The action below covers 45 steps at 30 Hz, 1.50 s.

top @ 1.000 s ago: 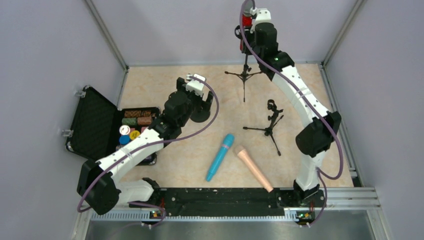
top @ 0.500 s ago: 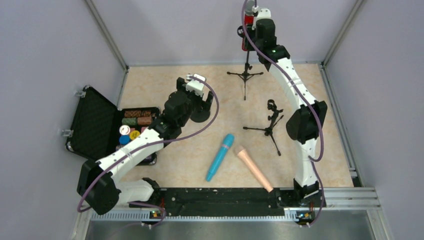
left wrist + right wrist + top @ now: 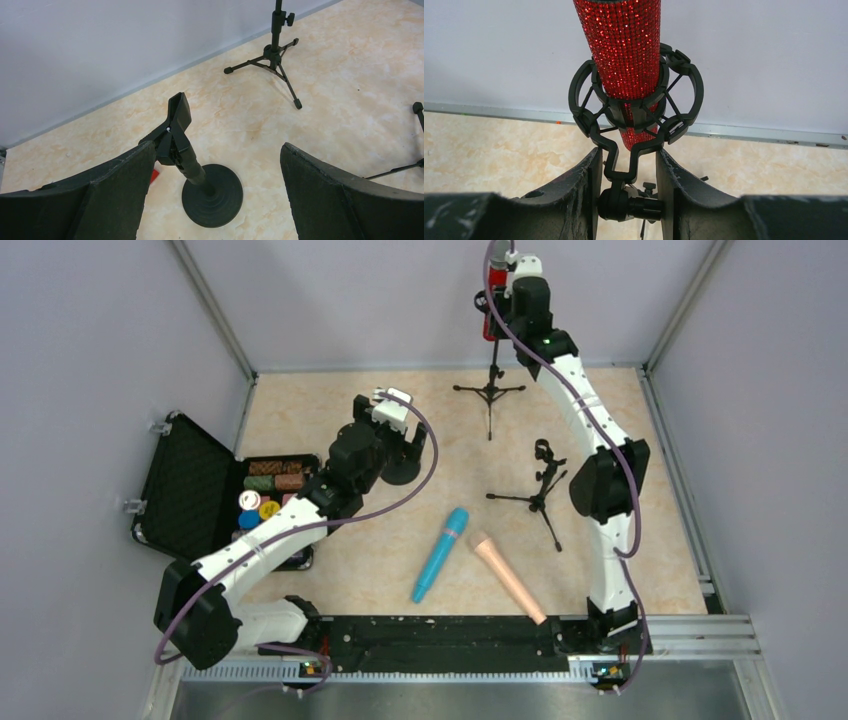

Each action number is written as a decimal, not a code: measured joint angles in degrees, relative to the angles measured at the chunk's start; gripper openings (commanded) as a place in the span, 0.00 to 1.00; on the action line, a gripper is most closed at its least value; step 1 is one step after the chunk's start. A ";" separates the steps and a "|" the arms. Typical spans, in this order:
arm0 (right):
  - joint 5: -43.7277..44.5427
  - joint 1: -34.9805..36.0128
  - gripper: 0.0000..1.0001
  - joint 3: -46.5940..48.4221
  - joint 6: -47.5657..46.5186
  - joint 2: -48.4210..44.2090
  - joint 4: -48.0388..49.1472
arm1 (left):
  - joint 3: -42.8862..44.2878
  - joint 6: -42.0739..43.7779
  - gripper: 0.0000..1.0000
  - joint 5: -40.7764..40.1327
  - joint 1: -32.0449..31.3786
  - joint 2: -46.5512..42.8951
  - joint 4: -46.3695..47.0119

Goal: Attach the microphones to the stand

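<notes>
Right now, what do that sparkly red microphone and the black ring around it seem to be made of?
The glittery red microphone: a skin of tiny rhinestone-like beads in rows, each glinting; the body beneath is hidden. The black ring cradle: probably moulded plastic, matt with a dull sheen.

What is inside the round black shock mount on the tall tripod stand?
The glittery red stick microphone passes through it, its tip showing below. The inner clamp covers part of its body.
</notes>
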 measured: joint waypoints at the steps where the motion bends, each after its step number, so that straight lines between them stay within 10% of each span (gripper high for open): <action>1: -0.09 -0.07 0.06 0.07 -0.02 0.22 0.20 | 0.00 0.00 0.99 0.00 0.00 0.00 0.00; 25: -0.15 -1.14 0.15 3.26 -1.46 6.10 1.68 | 0.00 0.22 0.99 -0.20 0.00 0.85 0.00; 27: -0.17 -1.14 0.18 3.26 -1.51 6.08 1.68 | 0.00 0.22 0.99 -0.20 0.00 0.85 -0.02; 32: -0.87 -1.14 0.70 3.26 -2.19 6.08 1.75 | 0.00 0.22 0.99 -0.22 0.00 0.85 0.00; 45: -0.94 -1.14 0.83 0.74 -3.61 5.68 2.67 | 0.00 0.22 0.99 -0.22 0.00 0.85 0.00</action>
